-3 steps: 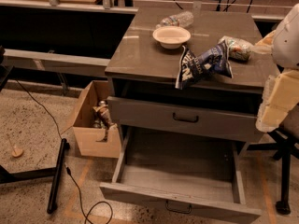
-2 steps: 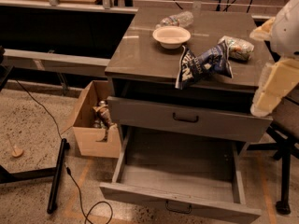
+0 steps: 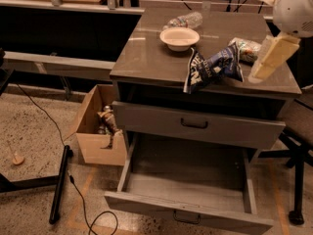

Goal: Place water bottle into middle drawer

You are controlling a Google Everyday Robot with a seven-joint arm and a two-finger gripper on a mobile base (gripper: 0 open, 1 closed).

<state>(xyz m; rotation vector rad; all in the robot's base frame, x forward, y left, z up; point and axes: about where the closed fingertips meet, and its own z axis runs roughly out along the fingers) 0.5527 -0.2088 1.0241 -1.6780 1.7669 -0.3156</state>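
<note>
Landmark: the grey cabinet (image 3: 146, 58).
Water bottle (image 3: 185, 21): lying on its side at the back of the cabinet top, just behind the white bowl (image 3: 179, 37).
Middle drawer (image 3: 188, 214): pulled far out at the cabinet's foot.
Upper drawer (image 3: 195, 124): slightly out under the cabinet top.
Gripper (image 3: 264, 65): over the cabinet's right edge, beside the blue snack bag (image 3: 212, 67), seemingly well above the surface; how wide it stands, I cannot tell.

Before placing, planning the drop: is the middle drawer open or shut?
Open: middle drawer pulled out, tray exposed. Gripper hangs above the cabinet's right edge.
</note>
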